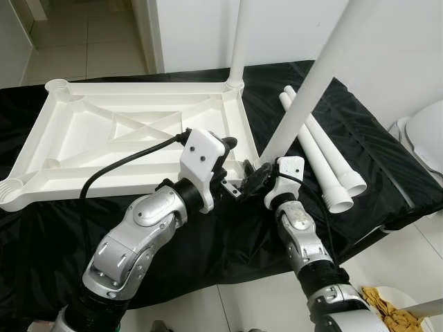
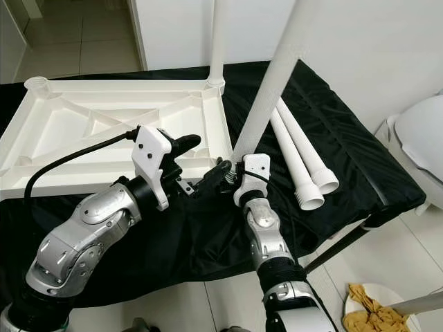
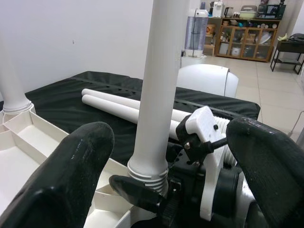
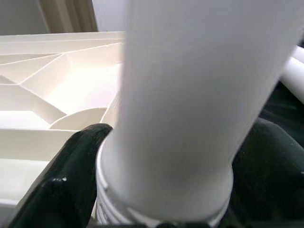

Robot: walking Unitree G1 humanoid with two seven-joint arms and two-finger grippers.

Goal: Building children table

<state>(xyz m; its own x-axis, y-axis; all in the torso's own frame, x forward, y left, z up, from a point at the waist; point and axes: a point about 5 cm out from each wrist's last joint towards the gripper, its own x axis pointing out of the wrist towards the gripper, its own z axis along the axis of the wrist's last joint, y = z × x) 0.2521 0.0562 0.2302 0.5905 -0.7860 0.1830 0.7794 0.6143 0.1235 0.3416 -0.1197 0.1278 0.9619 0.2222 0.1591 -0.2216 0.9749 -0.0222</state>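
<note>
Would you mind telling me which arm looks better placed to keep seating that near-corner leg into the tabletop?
Probably the right: the right gripper already clasps the leg at its base, while the left gripper hovers open beside it over the tabletop.

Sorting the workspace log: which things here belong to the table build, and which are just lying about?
Job:
- upturned white tabletop
- leg gripped at its base by the right hand
- leg already standing in the far corner
- two loose legs
- left hand, open

Lying about:
- yellow cloth on the floor
- white seat

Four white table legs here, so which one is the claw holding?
The leaning leg at the tabletop's near right corner: the right claw grips its base. Another leg stands in the far corner; two loose legs lie flat on the black cloth.
</note>
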